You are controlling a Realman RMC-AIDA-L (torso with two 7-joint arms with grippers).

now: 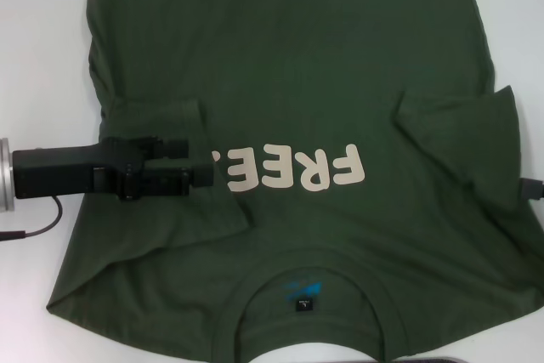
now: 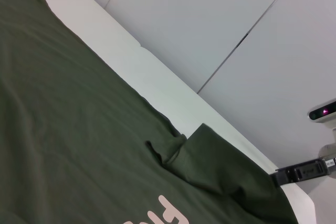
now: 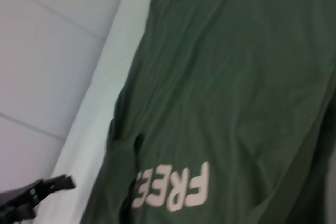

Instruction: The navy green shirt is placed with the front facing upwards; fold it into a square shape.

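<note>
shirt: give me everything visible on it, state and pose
The navy green shirt lies front up on the white table, collar nearest the robot, a small label inside the neck. Dark olive, cotton-looking, cream "FREE" lettering partly covered. The left sleeve is folded inward onto the body; the right sleeve is still being folded. The left gripper is over the folded left sleeve; the right gripper barely shows at the edge.

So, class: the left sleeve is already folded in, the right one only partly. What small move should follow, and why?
Probably bring the right end effector inward over the navy green shirt, then let go: the left sleeve is folded in, partly covering the lettering, but the right sleeve's fold is not finished yet.
</note>
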